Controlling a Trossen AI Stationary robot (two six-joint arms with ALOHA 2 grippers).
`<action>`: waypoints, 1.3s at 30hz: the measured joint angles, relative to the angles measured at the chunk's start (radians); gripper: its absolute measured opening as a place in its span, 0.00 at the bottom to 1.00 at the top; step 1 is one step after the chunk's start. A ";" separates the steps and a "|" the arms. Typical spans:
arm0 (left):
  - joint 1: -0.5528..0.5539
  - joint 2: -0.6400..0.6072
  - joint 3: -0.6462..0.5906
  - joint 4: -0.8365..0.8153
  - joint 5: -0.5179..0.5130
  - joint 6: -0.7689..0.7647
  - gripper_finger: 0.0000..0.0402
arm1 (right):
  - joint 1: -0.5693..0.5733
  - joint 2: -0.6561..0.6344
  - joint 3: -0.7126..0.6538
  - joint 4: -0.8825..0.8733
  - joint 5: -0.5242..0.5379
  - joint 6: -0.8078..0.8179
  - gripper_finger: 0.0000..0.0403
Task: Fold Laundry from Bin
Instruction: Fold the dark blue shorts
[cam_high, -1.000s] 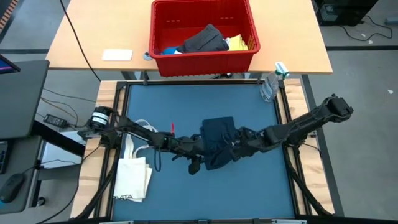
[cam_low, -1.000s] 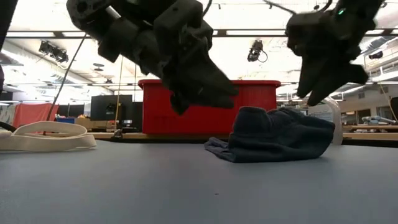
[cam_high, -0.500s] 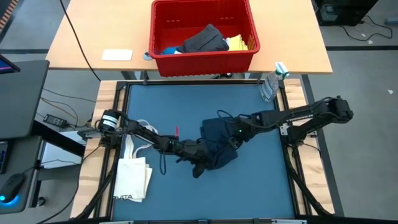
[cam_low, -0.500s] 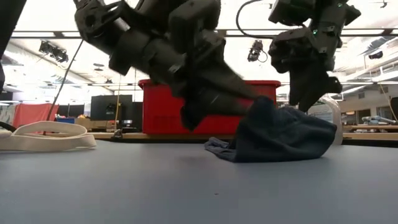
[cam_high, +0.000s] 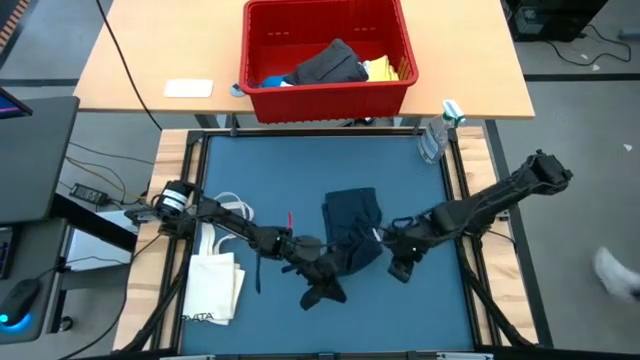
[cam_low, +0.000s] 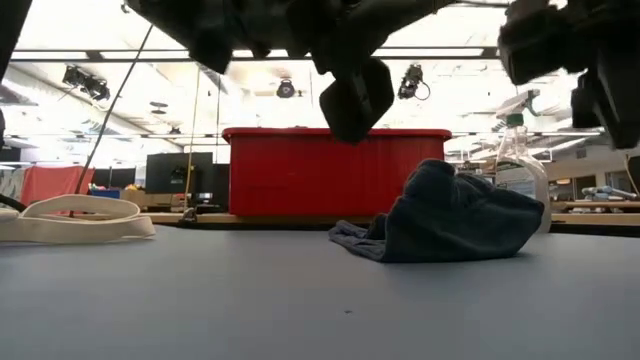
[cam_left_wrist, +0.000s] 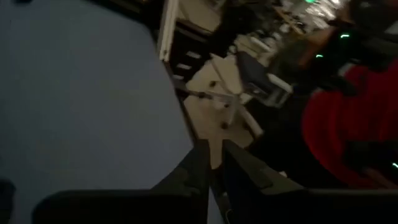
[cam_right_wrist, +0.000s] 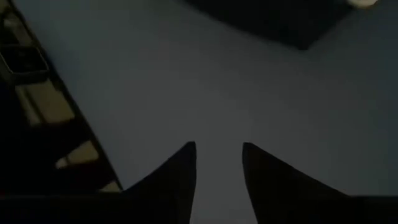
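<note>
A dark navy piece of laundry lies bunched in a heap on the blue table, and no gripper touches it. My left gripper hangs just on the near side of the heap, above the table, shut with nothing between its fingers. To the right of the heap and slightly nearer, my right gripper points down at bare table, open and empty. The red bin stands on the wooden table beyond and holds more laundry: dark grey, blue and yellow pieces.
A cream tote bag with long handles lies at the table's left edge. A spray bottle stands at the far right corner. A white card lies on the wooden table left of the bin. Bare blue surface lies along the near side.
My left gripper has drawn back from the navy cloth toward the table's near edge and risen. My right gripper has reached over the cloth, then pulled away toward the near right. The cloth stays in place, with its left part heaped a little higher than before.
</note>
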 joint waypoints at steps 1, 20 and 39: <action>-0.005 0.000 0.000 -0.006 -0.044 -0.018 0.08 | 0.006 -0.010 0.000 0.007 0.043 0.014 0.34; 0.102 -0.102 -0.001 -0.349 -0.126 -0.110 0.03 | -0.232 0.193 0.000 0.114 0.029 -0.154 0.30; 0.121 -0.115 -0.001 -0.439 -0.198 0.023 0.03 | 0.031 -0.041 0.001 -0.249 0.371 0.296 0.30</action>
